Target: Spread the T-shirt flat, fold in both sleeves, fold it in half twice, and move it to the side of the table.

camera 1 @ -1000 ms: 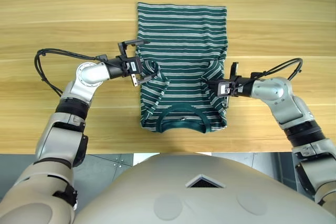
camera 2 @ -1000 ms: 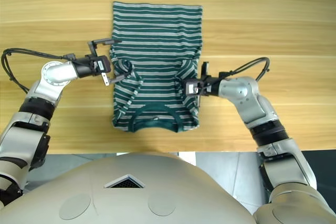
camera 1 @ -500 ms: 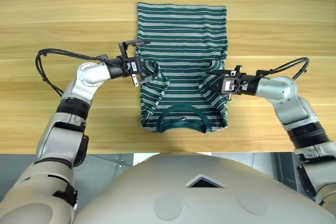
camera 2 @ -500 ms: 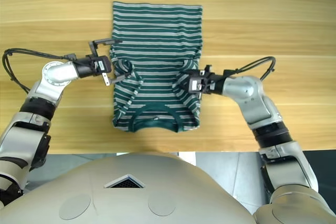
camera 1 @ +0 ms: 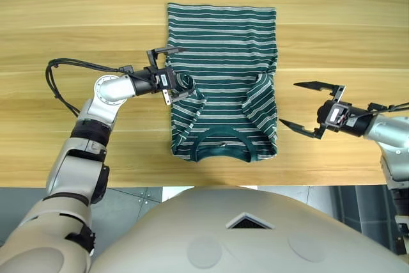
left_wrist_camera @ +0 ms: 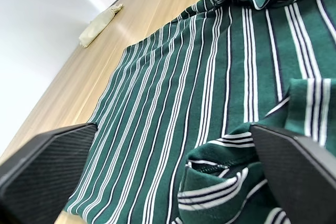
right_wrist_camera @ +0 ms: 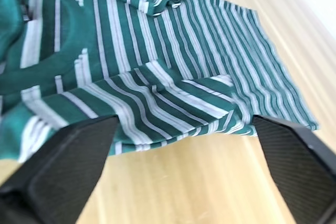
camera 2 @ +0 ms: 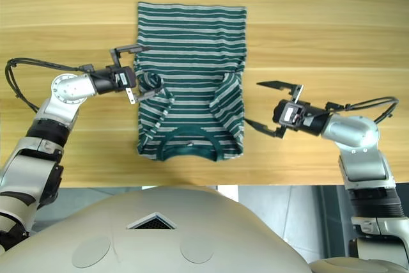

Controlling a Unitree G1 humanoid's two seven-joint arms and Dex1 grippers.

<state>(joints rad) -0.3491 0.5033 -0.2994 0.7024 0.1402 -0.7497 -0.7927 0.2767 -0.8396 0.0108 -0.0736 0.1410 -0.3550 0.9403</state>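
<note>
1. Wooden worktop (camera 1: 77, 4): green-and-white striped T-shirt (camera 1: 223, 49) central, sleeves (camera 1: 261, 94) folded.
2. Left end effector (camera 1: 170, 73) gapes over its 9 o'clock sleeve (camera 1: 185, 86); right end effector (camera 1: 307, 110) gapes at 3 o'clock.
3. Snagging could unfold that sleeve.

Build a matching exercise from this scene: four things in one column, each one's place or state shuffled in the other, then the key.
Column one
1. left gripper
2. right gripper
3. T-shirt collar
4. T-shirt hem

Column two
A. edge farthest from the robot
B. open above the table, clear of the fabric
C. edge nearest the robot
D. open, straddling a folded-in sleeve

Pairs: 1-D, 2-B, 3-C, 4-A
</note>
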